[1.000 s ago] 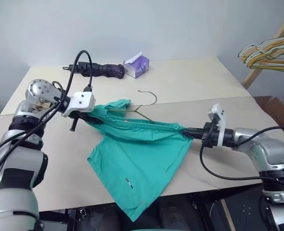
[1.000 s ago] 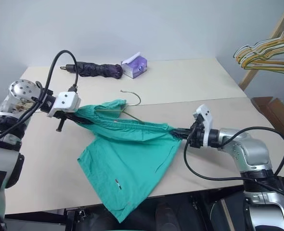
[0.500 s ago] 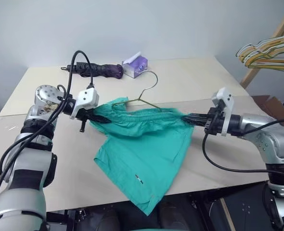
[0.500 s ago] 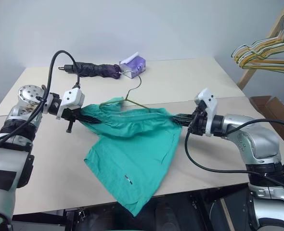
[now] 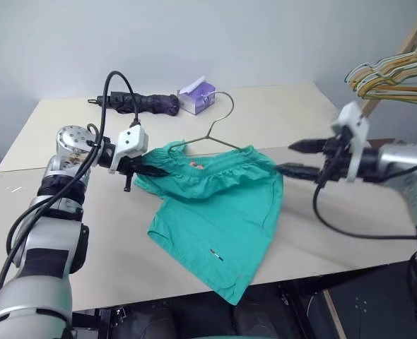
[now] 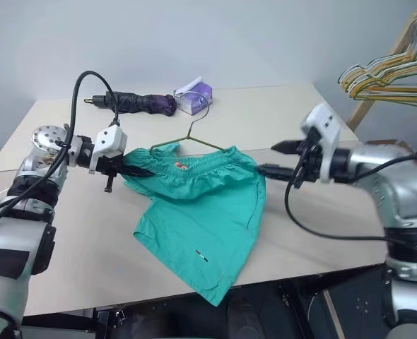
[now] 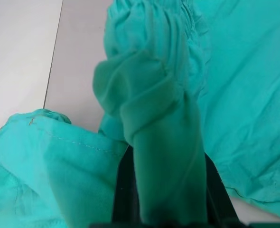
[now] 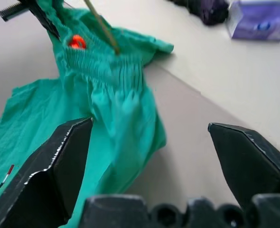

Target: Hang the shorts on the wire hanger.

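Teal shorts (image 5: 215,205) over wire hanger (image 5: 219,134)

Soft, even, bright light with faint shadows; the right gripper (image 5: 293,159) is motion-blurred.

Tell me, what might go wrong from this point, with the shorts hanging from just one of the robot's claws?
1. Only the left gripper is shut on the shorts; the right gripper stands open beside them, so that side of the waistband could sag or slide off the wire hanger.
2. The hanger's hook sits close to the purple tissue box and could catch or knock it.
3. One leg droops over the table edge, and its weight may drag the shorts off.
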### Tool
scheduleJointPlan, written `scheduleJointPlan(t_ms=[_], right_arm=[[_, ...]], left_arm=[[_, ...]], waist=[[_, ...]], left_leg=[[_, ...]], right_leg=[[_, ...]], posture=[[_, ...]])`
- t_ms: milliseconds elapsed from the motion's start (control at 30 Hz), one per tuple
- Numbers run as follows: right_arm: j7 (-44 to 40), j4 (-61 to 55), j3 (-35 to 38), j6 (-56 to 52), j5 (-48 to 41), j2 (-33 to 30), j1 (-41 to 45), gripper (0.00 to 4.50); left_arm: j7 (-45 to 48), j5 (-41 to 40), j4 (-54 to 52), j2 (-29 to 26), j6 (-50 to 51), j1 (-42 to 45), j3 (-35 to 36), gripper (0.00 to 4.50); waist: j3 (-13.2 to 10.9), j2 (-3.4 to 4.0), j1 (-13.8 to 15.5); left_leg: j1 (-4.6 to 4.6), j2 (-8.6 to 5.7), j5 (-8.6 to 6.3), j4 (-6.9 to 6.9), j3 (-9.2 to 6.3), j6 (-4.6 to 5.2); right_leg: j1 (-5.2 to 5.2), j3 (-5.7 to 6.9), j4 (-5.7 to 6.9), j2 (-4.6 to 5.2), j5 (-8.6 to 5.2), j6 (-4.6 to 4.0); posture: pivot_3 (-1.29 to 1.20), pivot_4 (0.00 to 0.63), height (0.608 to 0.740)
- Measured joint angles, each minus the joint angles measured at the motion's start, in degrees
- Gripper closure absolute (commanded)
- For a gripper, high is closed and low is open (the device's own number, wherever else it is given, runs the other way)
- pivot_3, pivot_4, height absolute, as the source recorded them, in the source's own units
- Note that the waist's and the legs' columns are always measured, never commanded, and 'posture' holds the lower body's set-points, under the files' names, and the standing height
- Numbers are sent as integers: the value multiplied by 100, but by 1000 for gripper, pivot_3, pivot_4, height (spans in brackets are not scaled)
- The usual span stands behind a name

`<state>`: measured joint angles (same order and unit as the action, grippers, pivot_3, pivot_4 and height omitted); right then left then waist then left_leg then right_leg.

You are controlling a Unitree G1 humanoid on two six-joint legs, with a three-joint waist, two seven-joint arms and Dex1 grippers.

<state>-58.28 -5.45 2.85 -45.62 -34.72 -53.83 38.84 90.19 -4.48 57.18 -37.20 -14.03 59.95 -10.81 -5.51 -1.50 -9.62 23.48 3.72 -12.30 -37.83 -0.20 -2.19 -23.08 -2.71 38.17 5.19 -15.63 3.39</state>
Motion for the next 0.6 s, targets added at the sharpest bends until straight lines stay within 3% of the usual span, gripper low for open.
scheduleJointPlan(t_ms=[133,233,533,600], right_arm=[[-616,-10,-334,-264,43,-539,762,11],[-973,144,-1200,-590,407,-602,1457,11],[-1533,1402,-2914,-518,1792,114,2542,11],[-1634,1571,-3048,-429,2000,233,2552,368]], left_arm=[[-2,-1,-2,119,-20,38,74,4500],[25,-9,-49,236,-49,90,104,4500],[72,-26,-341,424,-37,156,196,4500],[78,-26,-410,436,-6,156,204,4500]], waist=[[4,0,-43],[11,5,-101],[12,8,-229],[12,8,-228]], left_leg=[[0,1,0,-1,0,0],[-2,2,0,-2,0,0],[8,-1,0,-1,-1,0],[6,-2,0,-2,-1,0]], right_leg=[[0,1,-1,2,0,0],[-2,-1,3,0,0,0],[-13,-1,10,4,0,0],[-13,-1,15,4,0,0]], posture=[[-150,6,740],[-148,9,740],[-127,16,740],[-122,18,740]])
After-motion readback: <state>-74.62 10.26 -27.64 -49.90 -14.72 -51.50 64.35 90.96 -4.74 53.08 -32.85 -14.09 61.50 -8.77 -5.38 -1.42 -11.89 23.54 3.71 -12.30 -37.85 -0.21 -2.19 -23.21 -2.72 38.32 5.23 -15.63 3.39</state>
